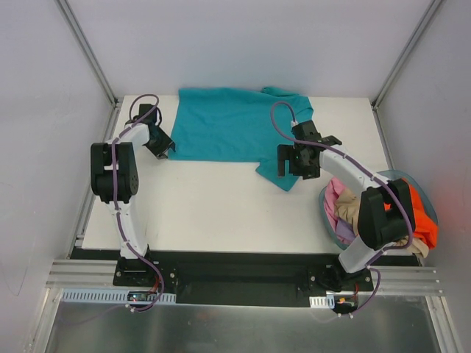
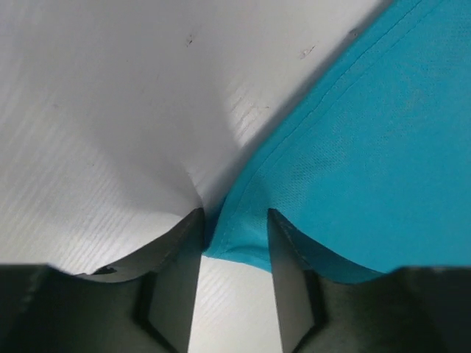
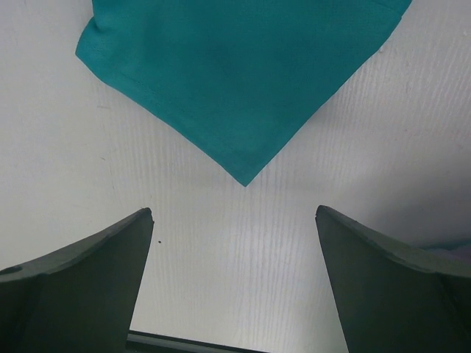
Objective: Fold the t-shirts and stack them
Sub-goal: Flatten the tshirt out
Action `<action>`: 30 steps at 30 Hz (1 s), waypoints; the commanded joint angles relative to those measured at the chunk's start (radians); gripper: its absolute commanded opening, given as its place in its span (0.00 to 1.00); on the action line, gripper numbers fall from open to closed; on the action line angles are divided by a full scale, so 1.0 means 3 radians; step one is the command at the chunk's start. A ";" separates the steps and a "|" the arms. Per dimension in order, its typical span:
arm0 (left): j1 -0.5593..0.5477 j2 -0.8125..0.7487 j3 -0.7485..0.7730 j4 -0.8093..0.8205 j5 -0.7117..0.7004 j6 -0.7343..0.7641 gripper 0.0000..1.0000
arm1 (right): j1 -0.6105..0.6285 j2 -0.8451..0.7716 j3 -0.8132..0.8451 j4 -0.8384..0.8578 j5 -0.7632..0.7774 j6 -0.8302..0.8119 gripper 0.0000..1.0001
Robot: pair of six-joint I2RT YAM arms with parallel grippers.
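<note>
A round blue-grey basket [image 1: 324, 215] at the table's right edge holds bright orange [image 1: 423, 213], pink [image 1: 336, 193], tan [image 1: 347, 212] and lavender [image 1: 340, 234] cloth t-shirts; the overhead view shows it, and the right wrist view a bit of it. A teal cloth t-shirt [image 1: 228, 129] lies spread on the far side of the white table [image 1: 213, 213].

The left gripper [image 2: 235, 217] is half closed, and its wrist view shows the teal hem corner between the fingers. Whether it is pinched I cannot tell.

The right gripper [image 3: 234, 213] gapes wide and holds nothing, near the shirt's pointed corner.
</note>
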 commanded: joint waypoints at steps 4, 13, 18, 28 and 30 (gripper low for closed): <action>0.0019 0.0083 0.0000 -0.0063 0.0145 0.0021 0.00 | 0.0001 0.0075 0.0021 0.0077 -0.0090 -0.0063 0.97; 0.0024 -0.0223 -0.0266 -0.0063 -0.0105 0.0108 0.00 | 0.0226 0.0648 0.0332 0.0097 -0.0269 -0.0458 0.84; 0.0024 -0.0275 -0.0322 -0.0063 -0.0152 0.0128 0.00 | 0.0221 0.0898 0.0517 0.0097 -0.0009 -0.0416 0.80; 0.0019 -0.0438 -0.0526 -0.0058 -0.0151 0.0098 0.00 | 0.0287 0.0863 0.0078 0.0036 0.0104 -0.0284 0.59; 0.0019 -0.0515 -0.0669 -0.0053 -0.0187 0.0078 0.00 | 0.0354 0.0756 -0.0162 0.0046 0.0119 -0.0222 0.57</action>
